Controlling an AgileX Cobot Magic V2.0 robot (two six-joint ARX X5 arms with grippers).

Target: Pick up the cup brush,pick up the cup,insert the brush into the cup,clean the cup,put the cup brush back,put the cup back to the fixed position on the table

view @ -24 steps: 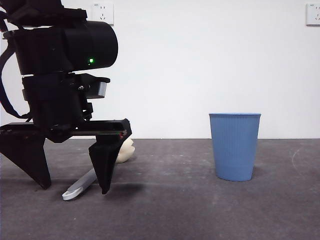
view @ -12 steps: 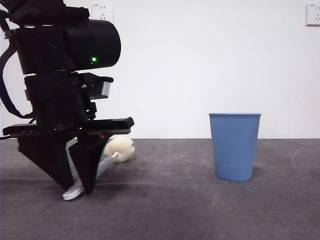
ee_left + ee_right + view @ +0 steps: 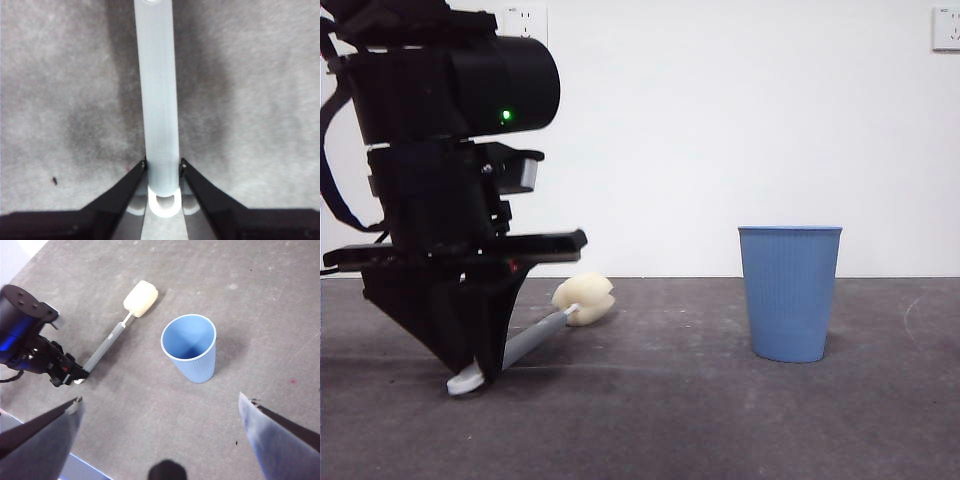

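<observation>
- Dark grey matte table, scuffed, meeting a white wall.
- Blue ribbed cup upright on it.
- Cup brush lying well apart, white tip down.

- cup brush: handle smooth pale grey plastic, satin sheen in the left wrist view; white plastic loop at the end; head cream-yellow sponge, soft and matt
- cup: blue plastic, fine vertical ribs outside, smooth inside, low sheen
- table: dark grey, matt, mottled and scuffed, slightly grainy close up
- left gripper: black matt plastic-looking jaws, closed on the brush handle
- right gripper: jaws spread, faces look dull grey-blue, blurred
</observation>
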